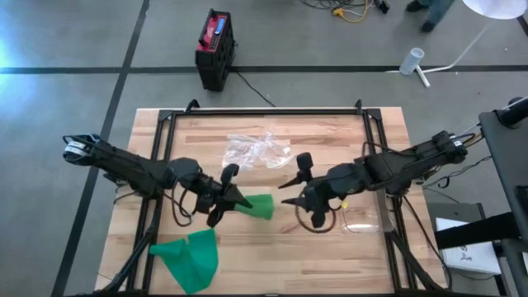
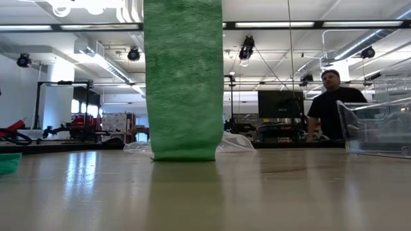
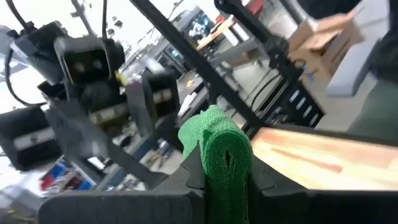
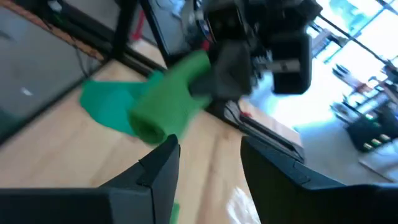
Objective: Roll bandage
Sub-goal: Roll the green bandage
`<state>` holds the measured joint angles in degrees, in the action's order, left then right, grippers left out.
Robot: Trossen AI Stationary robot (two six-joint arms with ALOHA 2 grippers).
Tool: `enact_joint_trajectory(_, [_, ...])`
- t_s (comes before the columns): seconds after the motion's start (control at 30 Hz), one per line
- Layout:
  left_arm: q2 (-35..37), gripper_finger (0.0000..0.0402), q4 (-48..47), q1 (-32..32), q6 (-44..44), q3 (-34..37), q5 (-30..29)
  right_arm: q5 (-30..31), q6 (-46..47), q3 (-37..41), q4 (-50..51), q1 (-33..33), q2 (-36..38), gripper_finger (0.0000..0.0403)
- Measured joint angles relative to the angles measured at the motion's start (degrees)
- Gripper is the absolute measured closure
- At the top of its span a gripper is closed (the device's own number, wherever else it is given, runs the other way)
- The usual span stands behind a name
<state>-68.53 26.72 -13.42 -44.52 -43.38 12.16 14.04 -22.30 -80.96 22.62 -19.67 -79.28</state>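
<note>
A: Where is your bandage [image 1: 257,206] now?

B: Its rolled end is pinched in your left gripper [image 1: 239,198], fingers pressed together on it, near the middle of the table [image 1: 272,256]. The loose tail [image 1: 190,257] hangs straight down toward the table.

A: And your right gripper [image 1: 290,198]?

B: Just beside the roll, facing it, fingers spread apart with nothing between them. A crumpled clear plastic bag [image 1: 254,149] lies behind both; a clear container [image 1: 367,214] sits under the right arm.
</note>
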Motion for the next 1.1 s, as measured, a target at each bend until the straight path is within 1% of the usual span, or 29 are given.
enact_joint_trajectory(0.13, [-0.07,0.0377,-0.6,-0.92,-2.15,0.0,-5.05,-4.66,2.01,0.38,-3.82,-0.1,-0.54,0.0248])
enact_joint_trajectory(0.2, [-0.07,0.0377,-0.91,-0.91,-2.55,0.0,-6.75,-5.46,3.28,0.54,-5.17,-0.1,-1.18,0.0254])
enact_joint_trajectory(0.43, [-0.09,0.0377,-0.66,-1.11,-2.57,0.0,-7.21,-5.45,5.13,0.82,-4.94,-0.09,-3.88,0.0277])
enact_joint_trajectory(0.6, [-0.09,0.0375,-0.64,-1.11,-2.47,0.0,-7.23,-4.58,5.85,0.82,-5.35,0.2,-5.02,0.0297])
enact_joint_trajectory(0.77, [-0.13,0.0376,-1.18,-1.13,-2.37,0.02,-7.82,-2.68,5.84,0.82,-3.74,0.71,-5.8,0.0321])
enact_joint_trajectory(0.87, [-0.26,0.0375,-1.29,-1.17,-2.59,0.11,-8.16,-1.37,5.77,0.81,-2.52,0.94,-5.82,0.0346])
enact_joint_trajectory(1.0, [-0.26,0.0377,-1.27,-1.18,-2.64,0.11,-8.19,-0.89,5.03,0.77,-2.15,1.15,-5.54,0.0392])
enact_joint_trajectory(1.1, [-0.26,0.0374,-1.03,-1.2,-2.73,0.11,-8.17,1.13,4.51,0.57,-1.93,1.12,-4.84,0.0397])
